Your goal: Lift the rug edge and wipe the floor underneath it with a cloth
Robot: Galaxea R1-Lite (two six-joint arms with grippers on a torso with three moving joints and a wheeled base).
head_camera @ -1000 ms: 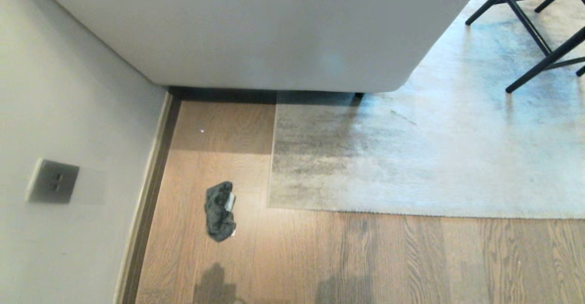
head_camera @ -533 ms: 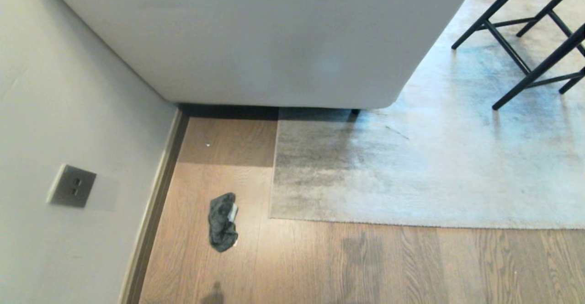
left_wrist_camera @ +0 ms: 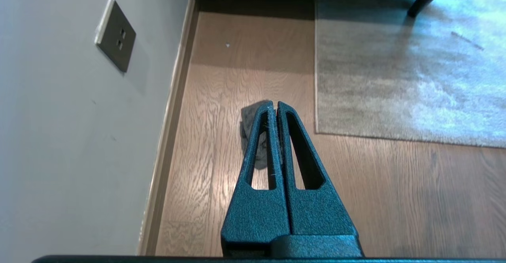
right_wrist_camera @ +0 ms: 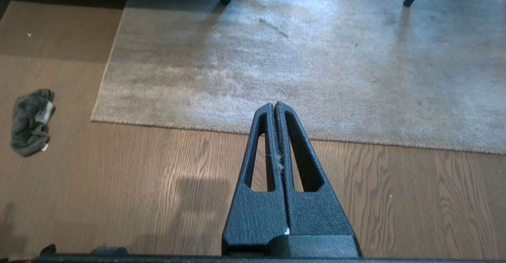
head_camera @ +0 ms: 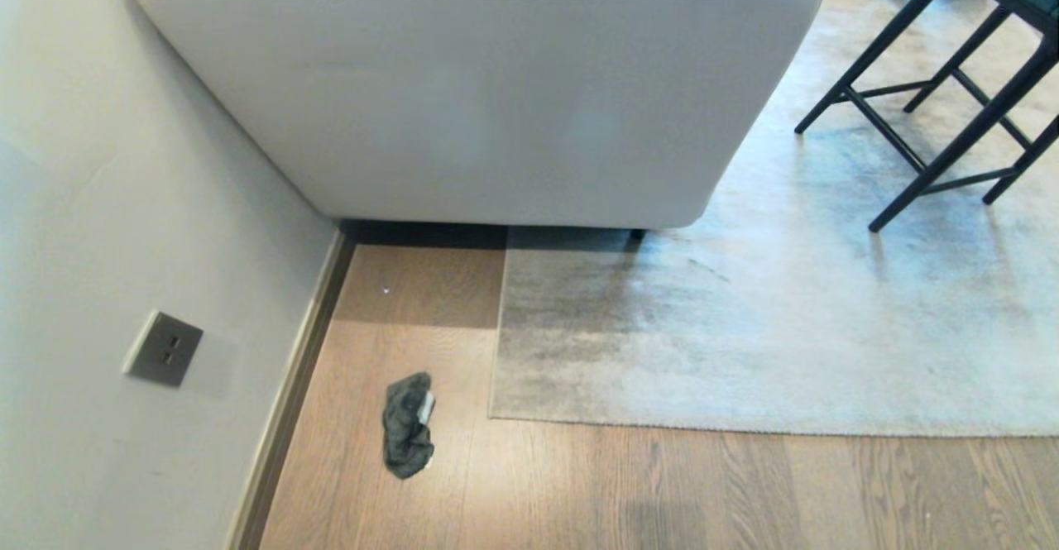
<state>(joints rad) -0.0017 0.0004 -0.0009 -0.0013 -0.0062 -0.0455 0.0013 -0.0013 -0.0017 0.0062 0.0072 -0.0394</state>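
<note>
- The rug edge (head_camera: pixel 629 424) lies flat on the floor (head_camera: pixel 579 492), its corner (head_camera: pixel 493 414) squared off and tucked down. Nothing is lifted now.
- The cloth (head_camera: pixel 407 424) sits crumpled on bare floor just beside that corner, between the rug and the skirting strip (head_camera: pixel 289 418) along the wall (head_camera: pixel 124 244). It is apart from the rug, not touching it.
- In the left wrist view, the left hand (left_wrist_camera: pixel 275 104) hangs above the floor with its two fingers pressed together and nothing between them. The cloth (left_wrist_camera: pixel 249 122) peeks out from behind the fingertips.
- In the right wrist view, the right hand (right_wrist_camera: pixel 274 105) is closed the same way and empty, looking down over the rug's near edge (right_wrist_camera: pixel 355 140), with the cloth (right_wrist_camera: pixel 29 122) well off to one side.
- Neither hand shows in the head view, so both arms sit tucked back, clear of the work.
- Beyond the rug corner, the pale sofa (head_camera: pixel 496 95) stands over the rug's far part, and black stool legs (head_camera: pixel 927 120) rest on the rug further right. A wall socket (head_camera: pixel 163 348) is on the wall.
- My read: this is most likely after the work, with the hands drawn back and the head view tilting up.
- The next move seems to be for the head view to go on tilting up, with the cloth and rug left as they lie.
</note>
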